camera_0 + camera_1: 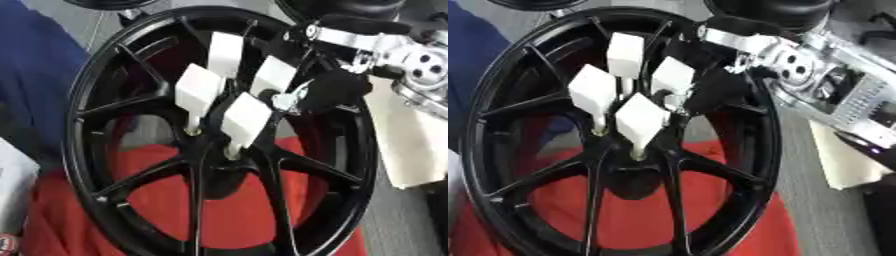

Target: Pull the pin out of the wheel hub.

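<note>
Up close, the left eye view shows the right hand (328,90) reaching in from the upper right, its dark fingers curled round the upper right pin (275,76) of four white-headed pins standing in the middle of the black wheel hub (219,165). The other three pins sit just left of the hand.

From the right eye view, a red cloth (640,210) lies below the hand, behind the spokes, and a blue cloth (470,55) far to its left.
</note>
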